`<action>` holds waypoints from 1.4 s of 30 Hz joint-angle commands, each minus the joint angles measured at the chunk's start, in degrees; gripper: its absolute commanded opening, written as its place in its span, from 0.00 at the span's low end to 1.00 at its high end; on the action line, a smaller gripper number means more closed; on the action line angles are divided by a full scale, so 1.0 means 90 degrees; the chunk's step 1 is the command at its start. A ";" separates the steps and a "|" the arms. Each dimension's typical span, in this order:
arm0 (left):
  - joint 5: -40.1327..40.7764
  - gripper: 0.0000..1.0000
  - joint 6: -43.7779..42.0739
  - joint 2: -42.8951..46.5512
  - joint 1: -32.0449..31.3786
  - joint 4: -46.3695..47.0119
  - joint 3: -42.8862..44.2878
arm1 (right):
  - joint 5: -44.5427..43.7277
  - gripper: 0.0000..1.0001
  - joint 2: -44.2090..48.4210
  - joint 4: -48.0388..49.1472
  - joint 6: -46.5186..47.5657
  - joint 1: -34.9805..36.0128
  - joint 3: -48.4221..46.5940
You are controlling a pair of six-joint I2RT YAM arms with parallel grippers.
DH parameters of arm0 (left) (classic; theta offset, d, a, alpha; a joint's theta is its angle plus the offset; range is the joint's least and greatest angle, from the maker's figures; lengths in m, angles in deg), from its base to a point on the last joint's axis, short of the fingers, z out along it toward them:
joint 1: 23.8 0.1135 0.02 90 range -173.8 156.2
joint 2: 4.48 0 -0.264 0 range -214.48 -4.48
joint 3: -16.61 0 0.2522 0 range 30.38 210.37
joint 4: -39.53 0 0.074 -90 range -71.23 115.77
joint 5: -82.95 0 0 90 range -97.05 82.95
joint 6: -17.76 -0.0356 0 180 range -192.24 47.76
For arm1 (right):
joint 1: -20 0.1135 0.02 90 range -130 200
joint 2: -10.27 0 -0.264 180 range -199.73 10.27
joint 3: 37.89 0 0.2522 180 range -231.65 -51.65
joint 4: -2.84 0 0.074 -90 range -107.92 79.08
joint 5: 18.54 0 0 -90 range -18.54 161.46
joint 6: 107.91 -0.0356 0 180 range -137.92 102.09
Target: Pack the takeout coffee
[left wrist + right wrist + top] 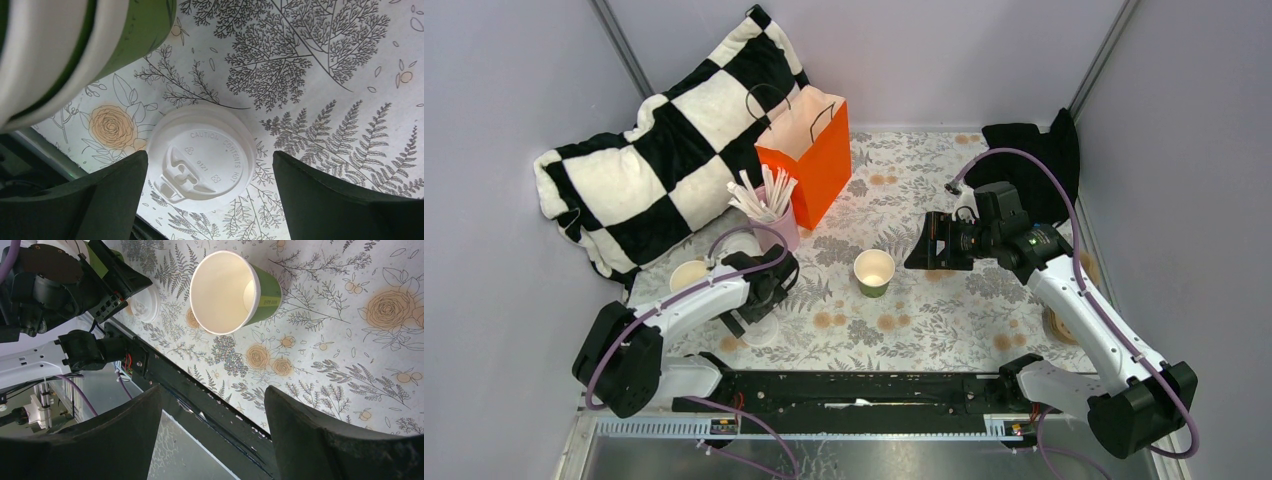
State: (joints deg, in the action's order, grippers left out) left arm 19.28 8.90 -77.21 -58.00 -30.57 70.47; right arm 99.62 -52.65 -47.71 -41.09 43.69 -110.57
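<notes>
One green paper cup (pixel 874 272) stands upright mid-table with no lid, its beige inside showing; it also shows in the right wrist view (pixel 230 292). A round white plastic lid (pixel 200 150) lies flat on the flowered table cover, loose. My left gripper (pixel 210 156) is open and hovers over it, one finger on each side, not touching; in the top view this gripper (pixel 759 303) is just above the lid (pixel 762 331). My right gripper (pixel 921 246) is open and empty, right of the cup, also seen in its wrist view (pixel 214 390). No cup with a lid on shows.
A stack of lidless green cups (pixel 689 274) stands left of my left gripper, close in the left wrist view (pixel 75 45). A pink cup of white sticks (pixel 776 225), an orange paper bag (pixel 809 150), a checkered pillow (pixel 654 160) and a black cloth (pixel 1034 150) stand behind.
</notes>
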 commanded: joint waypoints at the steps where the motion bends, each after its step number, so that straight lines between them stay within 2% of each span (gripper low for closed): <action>1: -0.0366 0.99 0.0134 -0.0059 0.0010 -0.0294 -0.0075 | 0.0186 0.80 0.0116 0.0098 0.0100 0.0025 -0.0016; 13: -0.0563 0.99 0.0027 -0.0356 -0.0009 0.0022 -0.0188 | 0.0201 0.80 0.0173 0.0083 0.0076 0.0019 0.0021; 23: -0.0759 0.99 -0.0051 -0.0114 -0.0019 0.0528 -0.0453 | 0.0203 0.80 0.0223 0.0076 0.0076 0.0025 0.0072; 29: -0.0779 0.99 -0.0227 -0.0466 -0.0179 0.0568 -0.0012 | 0.0201 0.80 0.0233 0.0092 0.0072 0.0025 0.0100; 36: -0.0575 0.99 -0.0425 -0.1100 -0.0701 0.0358 0.0835 | 0.0177 0.80 0.0269 0.0079 0.0056 0.0025 0.0101; 42: -0.0194 0.99 -0.0303 -0.0650 -0.0722 0.0100 0.0778 | 0.0110 0.81 0.0311 0.0058 0.0065 0.0025 0.0120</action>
State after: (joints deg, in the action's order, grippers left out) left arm 15.61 5.36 -86.63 -64.47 -27.03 76.59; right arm 100.21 -51.31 -47.71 -41.09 43.69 -109.85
